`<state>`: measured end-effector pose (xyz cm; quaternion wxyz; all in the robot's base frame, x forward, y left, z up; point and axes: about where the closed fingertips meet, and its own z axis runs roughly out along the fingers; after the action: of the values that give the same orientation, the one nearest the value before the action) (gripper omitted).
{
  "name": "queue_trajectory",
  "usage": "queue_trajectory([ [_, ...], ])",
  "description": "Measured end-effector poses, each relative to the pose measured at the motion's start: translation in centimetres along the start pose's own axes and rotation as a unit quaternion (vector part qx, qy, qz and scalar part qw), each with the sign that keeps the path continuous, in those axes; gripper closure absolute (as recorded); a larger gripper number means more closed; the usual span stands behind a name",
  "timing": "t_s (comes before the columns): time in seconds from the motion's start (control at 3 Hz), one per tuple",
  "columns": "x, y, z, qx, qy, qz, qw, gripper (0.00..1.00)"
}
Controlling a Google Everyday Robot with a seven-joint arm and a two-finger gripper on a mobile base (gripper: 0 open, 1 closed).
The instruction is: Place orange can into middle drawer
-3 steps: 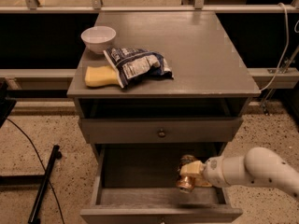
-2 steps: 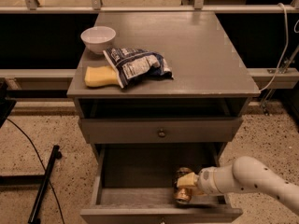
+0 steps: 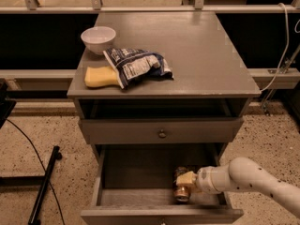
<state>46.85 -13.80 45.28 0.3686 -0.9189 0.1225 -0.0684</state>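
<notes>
Down in the open middle drawer (image 3: 133, 198), the gripper (image 3: 185, 181) sits at the right-hand side, low over the plank floor; it is clamped on the orange can (image 3: 181, 194), with a pale yellowish finger lying across the can's upper part. The can is held roughly on its side inside the drawer, close to the right wall and nearer the drawer's front than its back; whether it touches the floor of the drawer cannot be told, as the spot is dim. The white arm (image 3: 253, 179) reaches in from the lower right, crossing over the drawer's right wall.

Above, the upper drawer front (image 3: 117, 131) is closed, its round knob (image 3: 162, 134) at the middle; an open dark shelf gap lies between it and the worktop (image 3: 201, 50).

On the worktop, toward its left side, stands a white bowl (image 3: 98, 37) at the back-left; in front of it lies a yellow sponge (image 3: 99, 77), near the front-left edge; a crumpled blue and white snack bag (image 3: 138, 65) lies just right of the sponge, its corner overlapping it, and close to the bowl.

On the speckled floor (image 3: 56, 121) to the left, a black cable (image 3: 29, 143) curves past a black bar (image 3: 44, 186); a white cable (image 3: 282, 41) hangs at the upper right.
</notes>
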Motion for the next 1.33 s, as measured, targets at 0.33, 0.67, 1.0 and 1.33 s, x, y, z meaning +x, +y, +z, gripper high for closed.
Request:
queue_trajectory([
  [0.33, 2.4, 0.4, 1.2, -0.003, 0.01, 0.008, 0.9999, 0.96],
  [0.67, 2.9, 1.9, 2.7, -0.019, 0.005, 0.02, 0.9996, 0.74],
  [1.0, 2.8, 2.7, 3.6, -0.027, 0.007, 0.028, 0.9992, 0.51],
  [1.33, 2.7, 2.6, 3.7, -0.027, 0.006, 0.028, 0.9992, 0.28],
])
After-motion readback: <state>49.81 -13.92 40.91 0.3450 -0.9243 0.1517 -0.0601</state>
